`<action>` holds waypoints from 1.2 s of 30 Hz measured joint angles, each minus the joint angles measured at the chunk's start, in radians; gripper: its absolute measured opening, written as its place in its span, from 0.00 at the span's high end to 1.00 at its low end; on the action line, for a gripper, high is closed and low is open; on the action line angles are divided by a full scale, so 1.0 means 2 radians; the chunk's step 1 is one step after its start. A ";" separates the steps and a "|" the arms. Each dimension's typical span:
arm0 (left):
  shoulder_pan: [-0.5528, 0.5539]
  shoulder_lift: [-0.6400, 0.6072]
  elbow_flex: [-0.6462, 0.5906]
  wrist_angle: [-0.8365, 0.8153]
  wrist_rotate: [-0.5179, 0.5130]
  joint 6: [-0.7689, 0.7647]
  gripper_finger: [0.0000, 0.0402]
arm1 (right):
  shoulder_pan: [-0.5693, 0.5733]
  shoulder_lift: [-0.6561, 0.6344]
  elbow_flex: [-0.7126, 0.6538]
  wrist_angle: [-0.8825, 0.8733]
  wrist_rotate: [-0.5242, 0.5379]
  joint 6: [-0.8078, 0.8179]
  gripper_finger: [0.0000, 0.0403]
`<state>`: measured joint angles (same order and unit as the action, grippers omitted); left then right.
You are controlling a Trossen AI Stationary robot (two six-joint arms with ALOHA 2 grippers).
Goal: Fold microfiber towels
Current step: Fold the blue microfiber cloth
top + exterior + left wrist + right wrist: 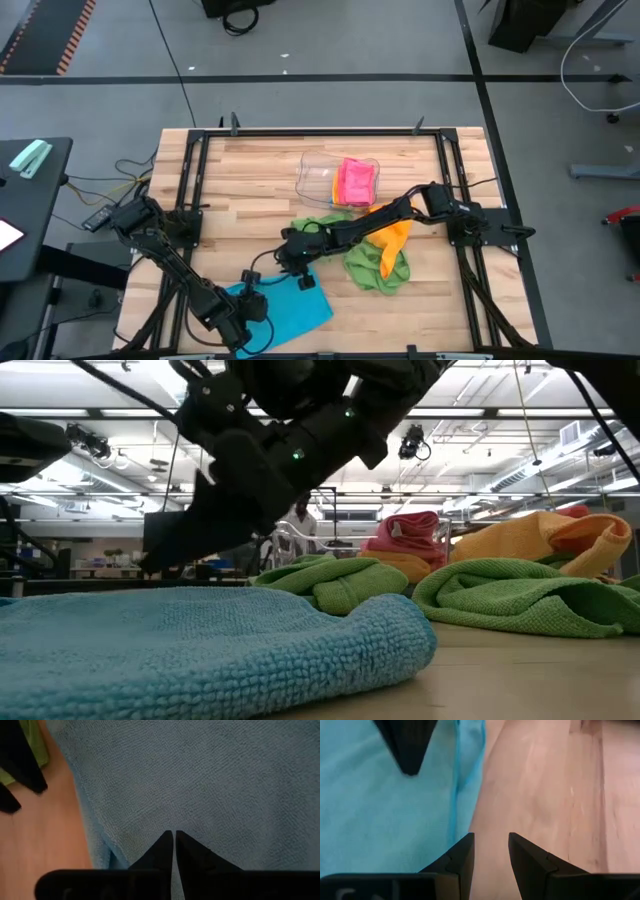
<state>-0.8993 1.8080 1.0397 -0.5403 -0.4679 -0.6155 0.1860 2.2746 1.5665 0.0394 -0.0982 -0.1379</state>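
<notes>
Left gripper: fingers nearly shut, pressed onto the blue towel.
Right gripper: held partly open at the towel's edge, nothing gripped.

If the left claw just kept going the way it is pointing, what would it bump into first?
Most likely the flat blue microfiber towel. The left gripper, fingers nearly together, points at that cloth, which fills its wrist view just ahead. Whether the tips touch it already cannot be told.
</notes>
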 joint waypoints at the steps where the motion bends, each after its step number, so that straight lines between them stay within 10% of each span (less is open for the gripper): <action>1: 0.000 0.000 0.000 0.001 0.000 -0.006 0.92 | 0.000 -0.001 0.001 -0.006 0.000 -0.004 0.68; 26: 0.037 0.000 0.000 0.004 0.000 -0.014 0.97 | 0.015 0.005 -0.001 0.066 -0.008 -0.006 0.68; 36: 0.039 0.000 0.000 0.006 0.000 -0.014 0.94 | 0.012 -0.002 -0.003 -0.055 -0.007 -0.056 0.68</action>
<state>-0.8211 1.8080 1.0397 -0.5281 -0.4671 -0.6432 0.2104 2.2714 1.5597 -0.0697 -0.1124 -0.2492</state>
